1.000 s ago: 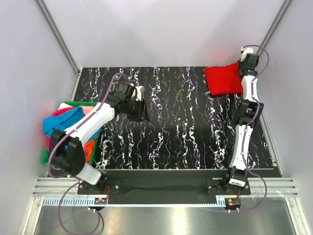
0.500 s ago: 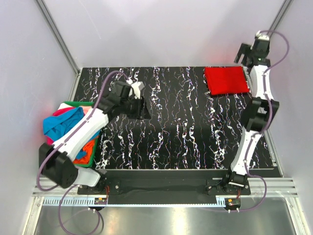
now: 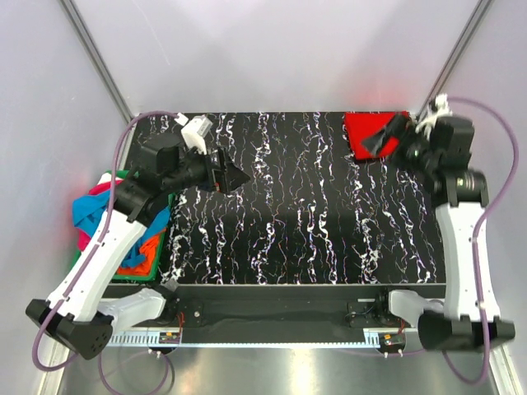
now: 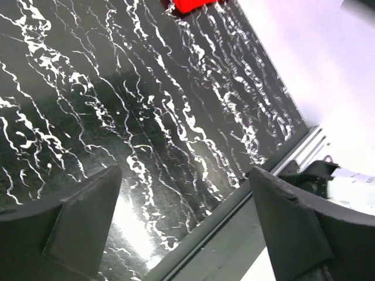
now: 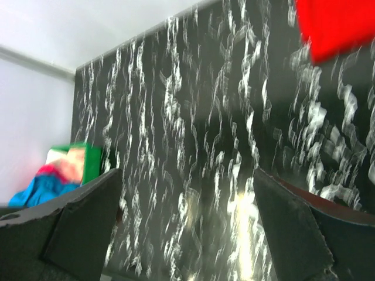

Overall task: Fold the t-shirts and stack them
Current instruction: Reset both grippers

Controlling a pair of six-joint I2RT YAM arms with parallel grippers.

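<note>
Far right corner of the table (image 3: 313,222): one red t-shirt (image 3: 356,125), folded flat, the start of the stack. Its outline is partly hidden by the right gripper (image 3: 380,140), which hangs over its near right part.

Right jaws: apart, with nothing between them in the wrist view. There the red cloth shows up and to the right of the fingers.

Left edge, just off the table: green bin (image 3: 123,174) holding the unfolded t-shirts (image 3: 92,210), a loose heap of blue, pink and orange with no clear long axis.

Left gripper (image 3: 235,177): above the table's left half, jaws apart and empty, pointing rightward across the table. The heap lies to the left of these jaws, beside the left forearm.

Judgement: the next shirt must come from the bin. The left arm is much the nearer; the right gripper is well apart from it, across the whole table. The left wrist would need to turn back toward the bin before reaching.
</note>
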